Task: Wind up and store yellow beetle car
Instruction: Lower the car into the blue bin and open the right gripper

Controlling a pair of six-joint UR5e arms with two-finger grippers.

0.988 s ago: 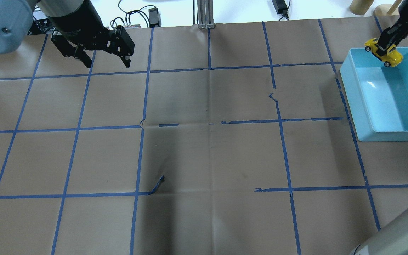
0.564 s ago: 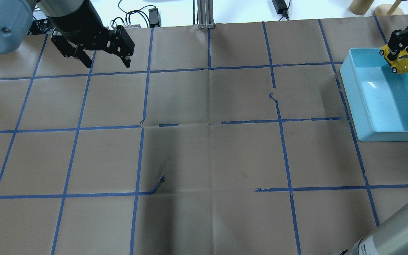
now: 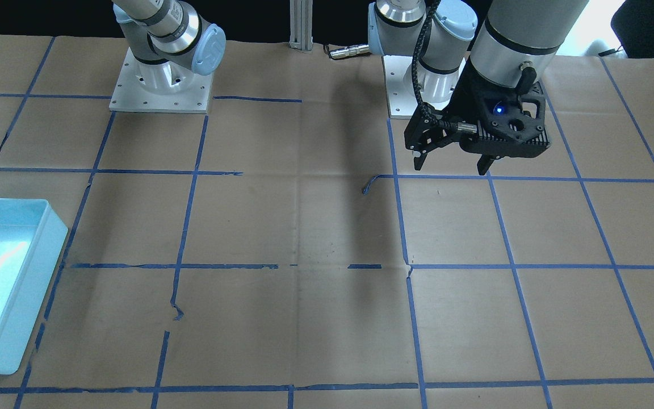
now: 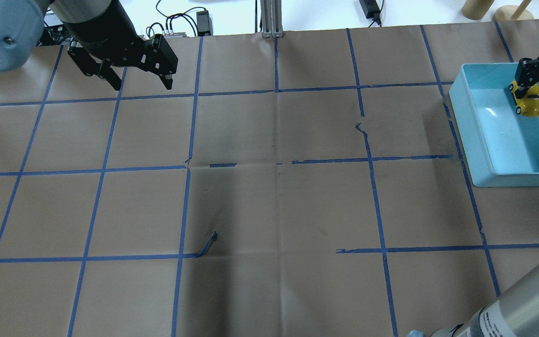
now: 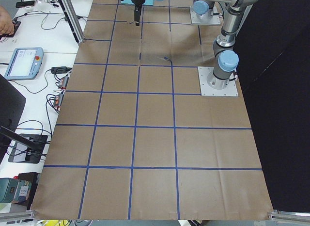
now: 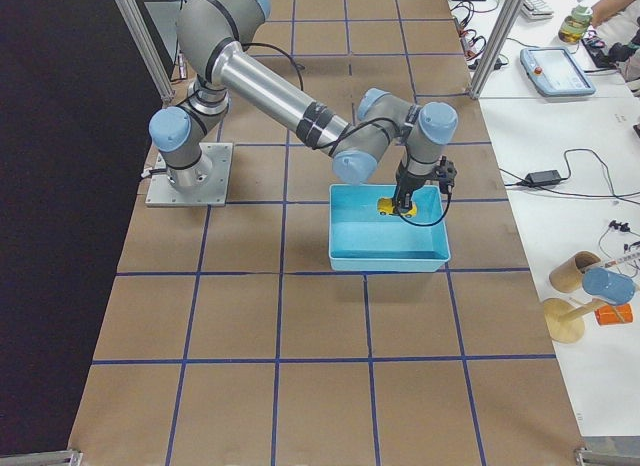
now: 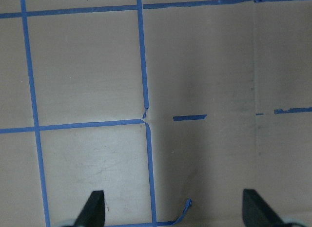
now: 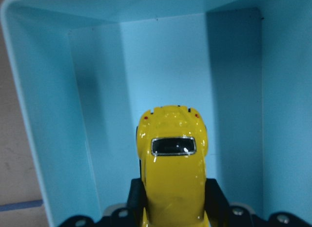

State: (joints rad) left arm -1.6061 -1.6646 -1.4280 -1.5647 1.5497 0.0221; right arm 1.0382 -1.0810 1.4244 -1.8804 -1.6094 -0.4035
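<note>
The yellow beetle car (image 4: pixel 528 102) is held in my right gripper (image 4: pixel 534 89), which is shut on it above the light-blue bin (image 4: pixel 461 117) near its far end. In the right wrist view the car (image 8: pixel 173 168) points away between the fingers, over the bin's floor (image 8: pixel 165 61). The exterior right view shows the car (image 6: pixel 393 205) over the bin (image 6: pixel 390 258). I cannot tell whether its wheels touch the floor. My left gripper (image 4: pixel 143 85) is open and empty, above the table's far left; it also shows in the front-facing view (image 3: pixel 450 168).
The bin stands at the table's right edge, and its corner shows in the front-facing view (image 3: pixel 20 295). A metal post (image 4: pixel 269 18) and cables stand at the table's far edge. Wooden items (image 4: pixel 477 8) sit beyond the bin. A loose tape end (image 4: pixel 208 243) curls up mid-table.
My right gripper has carried the car from over the bin's far rim to lower over the bin, and the car has turned lengthwise. The left arm has not moved.
</note>
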